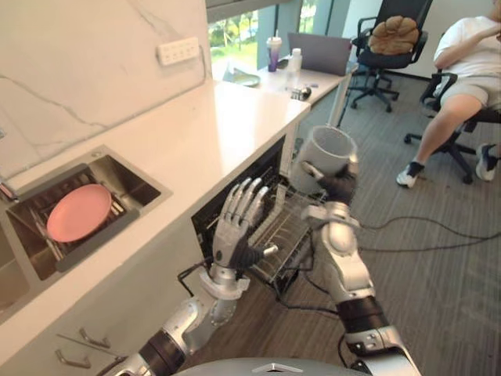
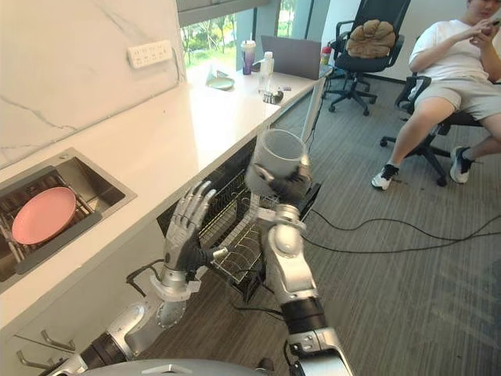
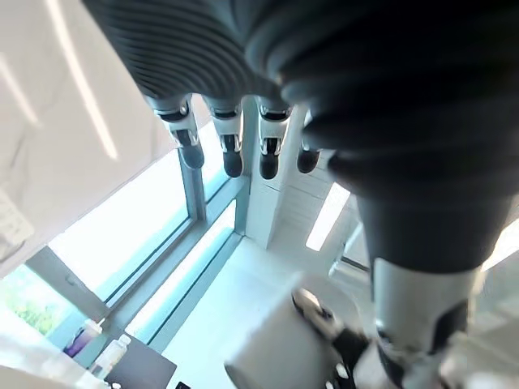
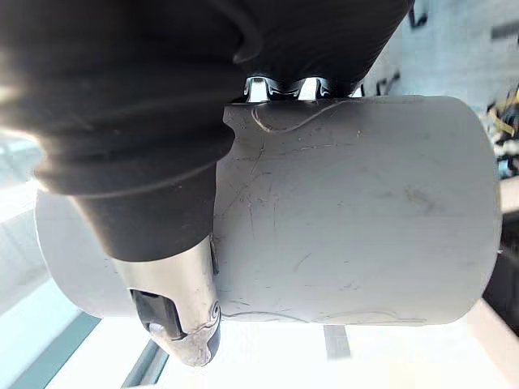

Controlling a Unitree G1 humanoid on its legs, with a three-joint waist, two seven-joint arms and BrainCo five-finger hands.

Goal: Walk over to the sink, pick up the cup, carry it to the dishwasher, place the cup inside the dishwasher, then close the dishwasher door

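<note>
Since the long white bench [image 1: 203, 133] and its steel sink [image 1: 125, 176] are off to the robot's left now, I'd say the pick-up is done and we're at the end of the carry, about to start the placing step. The bench top looks smooth and stone-like, with faint grey veins on the wall behind it. Under it the dishwasher [image 1: 202, 227] stands open, a dark box, with its rack [image 1: 286, 235] pulled out: thin shiny wire in a grid, lots of gaps and prongs. A round matte pink plate [image 1: 78, 211] sits in the sink, not part of the job. The cup [image 1: 329, 157] is a plain pale grey cylinder with straight walls and an open mouth facing up, and the right wrist view shows fine scratches on it. It's up in the air over the far end of the rack, with the right hand [image 1: 338, 188] wrapped around it from below, thumb across the side. The left hand [image 1: 239, 215] hovers over the rack with fingers straight and spread, holding nothing. Next move, I reckon: lower the cup into a free spot between the wires without snagging, let go, then deal with the rack and door.
</note>
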